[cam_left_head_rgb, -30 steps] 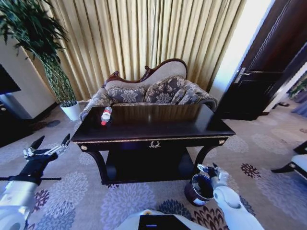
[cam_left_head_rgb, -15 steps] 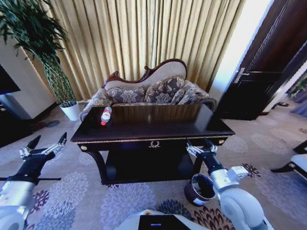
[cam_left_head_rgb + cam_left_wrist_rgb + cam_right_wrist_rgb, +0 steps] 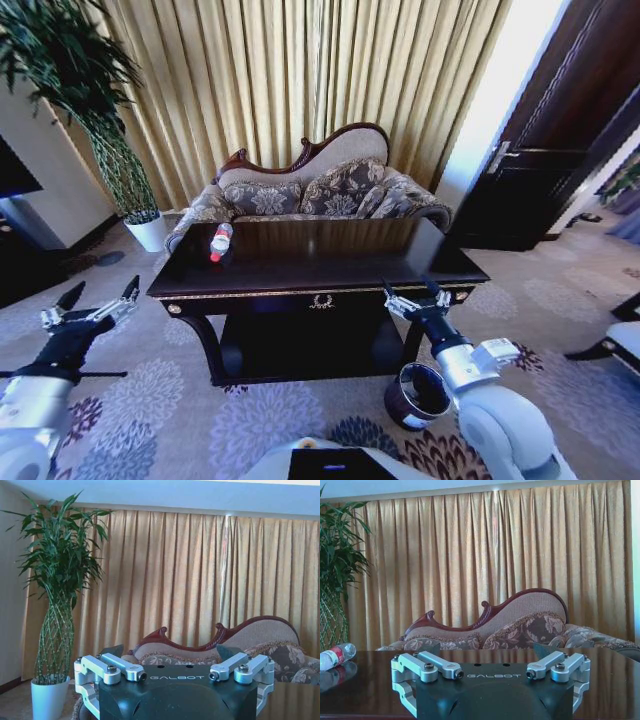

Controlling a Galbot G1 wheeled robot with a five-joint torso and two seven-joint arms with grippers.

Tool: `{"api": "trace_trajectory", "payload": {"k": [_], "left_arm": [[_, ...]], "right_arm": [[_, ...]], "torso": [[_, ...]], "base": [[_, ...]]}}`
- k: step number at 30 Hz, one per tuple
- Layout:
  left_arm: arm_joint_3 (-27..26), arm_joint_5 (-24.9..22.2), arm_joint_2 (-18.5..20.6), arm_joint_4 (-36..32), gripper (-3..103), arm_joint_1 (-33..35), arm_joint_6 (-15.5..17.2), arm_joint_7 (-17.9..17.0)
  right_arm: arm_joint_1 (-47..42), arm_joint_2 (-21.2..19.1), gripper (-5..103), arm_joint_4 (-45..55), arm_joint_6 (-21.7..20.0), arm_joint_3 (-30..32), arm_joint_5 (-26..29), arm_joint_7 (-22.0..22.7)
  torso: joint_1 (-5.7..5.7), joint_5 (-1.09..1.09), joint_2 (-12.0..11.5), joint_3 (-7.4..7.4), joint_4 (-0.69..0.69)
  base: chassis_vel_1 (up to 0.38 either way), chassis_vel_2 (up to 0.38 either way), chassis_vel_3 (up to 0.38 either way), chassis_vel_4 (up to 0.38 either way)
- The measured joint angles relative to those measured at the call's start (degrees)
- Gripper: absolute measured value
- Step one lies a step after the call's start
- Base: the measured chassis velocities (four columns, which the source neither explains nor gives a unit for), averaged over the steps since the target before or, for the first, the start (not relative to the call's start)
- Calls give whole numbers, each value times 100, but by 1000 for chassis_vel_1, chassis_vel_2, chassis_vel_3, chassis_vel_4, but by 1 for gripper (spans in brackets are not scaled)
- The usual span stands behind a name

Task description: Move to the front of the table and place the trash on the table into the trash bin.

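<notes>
Grippers open the account from left to right: the left gripper (image 3: pixel 88 303) hangs at about 8 o'clock in the head view, well off the table's left end, fingers spread wide and holding nothing. At roughly 10 o'clock from the table's centre lies the bottle (image 3: pixel 221 241), on its side near the back left of the table (image 3: pixel 330 262). It looks small and nearly empty, so it is likely light, thin-walled, easily dented and prone to roll on the glossy top; a hold across its middle at the red label seems safest. The right gripper (image 3: pixel 417 299) sits at about 4 o'clock, raised to the table's front edge near the right leg, fingers also apart and empty. Below it, at 5 o'clock, the trash bin (image 3: pixel 418 395) stands on the carpet beside that leg. The right wrist view skims the tabletop and shows the bottle (image 3: pixel 336 655) and its reflection side-on, which the head view lacks. The left wrist view instead takes in the potted plant (image 3: pixel 56 595), the curtain and the sofa back.
</notes>
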Motion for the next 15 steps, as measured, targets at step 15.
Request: {"api": "trace_trajectory", "payload": {"k": [15], "left_arm": [[-18,1,-2,0,100,-5,44,-7]], "right_arm": [[7,-11,100,-84,-7,-61,-3,-13]], "torso": [[3,0,-3,2,-1]], "base": [[-176,168,164,-169]]}}
